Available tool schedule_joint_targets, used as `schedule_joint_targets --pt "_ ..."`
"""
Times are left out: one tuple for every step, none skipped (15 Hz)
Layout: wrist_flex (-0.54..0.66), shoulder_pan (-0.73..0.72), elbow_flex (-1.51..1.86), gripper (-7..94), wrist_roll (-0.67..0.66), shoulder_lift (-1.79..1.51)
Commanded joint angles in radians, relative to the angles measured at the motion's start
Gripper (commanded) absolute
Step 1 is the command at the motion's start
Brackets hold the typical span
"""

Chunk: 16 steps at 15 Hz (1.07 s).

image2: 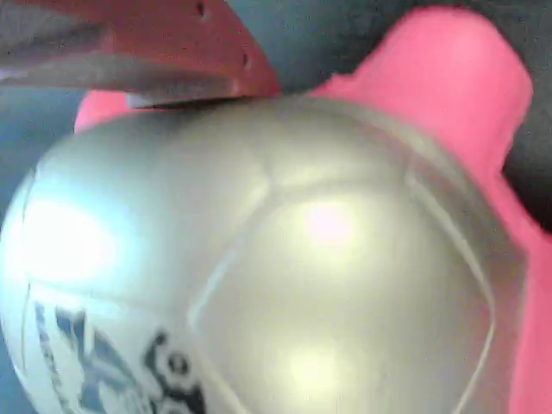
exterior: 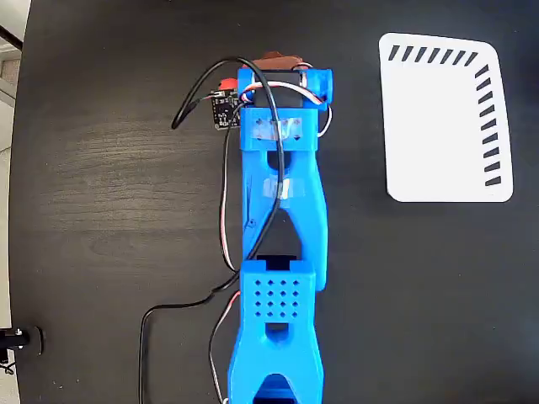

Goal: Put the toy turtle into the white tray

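Pressed close under the wrist camera, the turtle (image2: 285, 259), its silver shell filling the frame, pink limbs at the edges. One red finger (image2: 155, 52) touching the shell's top edge; the other out of sight, so grip unclear. From overhead, only a reddish sliver past the blue arm (exterior: 278, 219). Farther right, well apart, the tray (exterior: 438, 126) on the black table (exterior: 101, 210).
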State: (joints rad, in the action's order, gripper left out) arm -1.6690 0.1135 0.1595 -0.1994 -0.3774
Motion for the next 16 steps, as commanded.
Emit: schedule_joint_targets --pt "-0.011 0.014 -0.028 9 -0.005 -0.052" --pt "-0.011 0.014 -0.026 1 -0.002 -0.054" --pt "-0.011 0.014 -0.026 -3 0.005 -0.06" --pt "-0.011 0.014 -0.026 -3 0.014 -0.071" --pt "-0.011 0.014 -0.025 -3 0.021 -0.084" --pt "-0.012 0.014 -0.018 -3 0.032 -0.107" --pt "-0.012 0.012 -0.005 -3 0.048 -0.141" --pt "-0.014 0.012 0.02 -3 0.058 -0.186" --pt "-0.014 0.012 0.055 -3 0.06 -0.233" --pt "-0.014 0.017 0.095 -3 0.06 -0.287" --pt "-0.014 0.021 0.138 -3 0.061 -0.348" --pt "-0.014 0.026 0.178 -3 0.064 -0.416" --pt "-0.014 0.028 0.219 -3 0.071 -0.477" --pt "-0.014 0.028 0.268 -3 0.08 -0.549" --pt "-0.014 0.026 0.325 -3 0.083 -0.618" --pt "-0.014 0.02 0.383 -2 0.086 -0.686"
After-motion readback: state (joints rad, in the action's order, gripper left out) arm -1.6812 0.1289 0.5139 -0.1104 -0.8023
